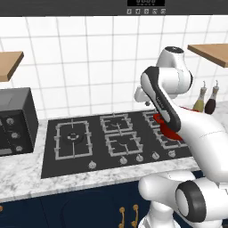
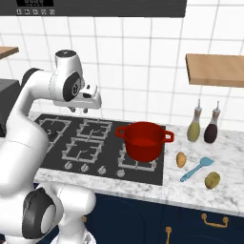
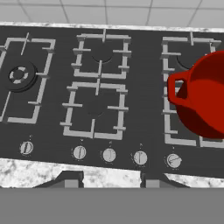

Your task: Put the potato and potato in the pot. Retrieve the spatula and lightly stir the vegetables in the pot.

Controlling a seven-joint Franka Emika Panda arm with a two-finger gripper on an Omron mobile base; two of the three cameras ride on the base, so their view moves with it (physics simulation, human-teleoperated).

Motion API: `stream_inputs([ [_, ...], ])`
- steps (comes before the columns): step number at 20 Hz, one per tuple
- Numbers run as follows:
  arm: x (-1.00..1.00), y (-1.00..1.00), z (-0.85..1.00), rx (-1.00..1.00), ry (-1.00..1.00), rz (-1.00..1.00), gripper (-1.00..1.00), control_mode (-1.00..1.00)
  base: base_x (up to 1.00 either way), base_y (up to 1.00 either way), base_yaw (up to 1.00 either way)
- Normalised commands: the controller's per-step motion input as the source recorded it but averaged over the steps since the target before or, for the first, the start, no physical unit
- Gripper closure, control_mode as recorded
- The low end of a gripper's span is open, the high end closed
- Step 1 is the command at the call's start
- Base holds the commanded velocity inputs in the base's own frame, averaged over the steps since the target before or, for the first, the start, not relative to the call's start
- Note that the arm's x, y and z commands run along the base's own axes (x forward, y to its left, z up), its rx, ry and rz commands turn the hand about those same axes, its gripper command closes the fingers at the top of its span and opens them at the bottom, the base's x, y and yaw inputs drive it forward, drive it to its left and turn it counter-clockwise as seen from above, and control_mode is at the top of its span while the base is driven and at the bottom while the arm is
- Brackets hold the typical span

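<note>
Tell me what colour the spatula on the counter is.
Light blue all over; the spatula shows best in the right base view, lying between the two potatoes.

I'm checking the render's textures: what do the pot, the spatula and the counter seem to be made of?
The pot looks like glossy red enamelled metal, going by its smooth, even sheen. The spatula looks like matte light-blue plastic or silicone: flat colour, no shine. The counter looks like polished marble, white with grey veining.

A black gas hob is set into the marble counter, with a row of knobs along its front edge. Left of the hob stands a dark oven box. Right of it, two bottles stand by the tiled wall, under a wooden shelf.
</note>
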Motion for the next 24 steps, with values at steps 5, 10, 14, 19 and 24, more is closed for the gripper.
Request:
stream_inputs([
  [5,-0.03,0.01,-0.08,-0.01,0.04,0.0,-1.0,-1.0,0.0,0.0,0.0],
  [10,0.0,0.0,-0.25,-0.01,0.08,0.0,-1.0,1.0,-0.06,-0.06,0.0],
  [14,0.0,0.0,0.0,0.0,0.0,0.0,-1.0,1.0,-0.18,-0.41,-0.03],
  [19,0.0,0.0,0.0,0.0,0.0,0.0,-1.0,1.0,-0.4,-0.71,-0.01],
  [24,0.0,0.0,0.0,0.0,0.0,0.0,-1.0,1.0,-0.18,-0.76,0.0],
])
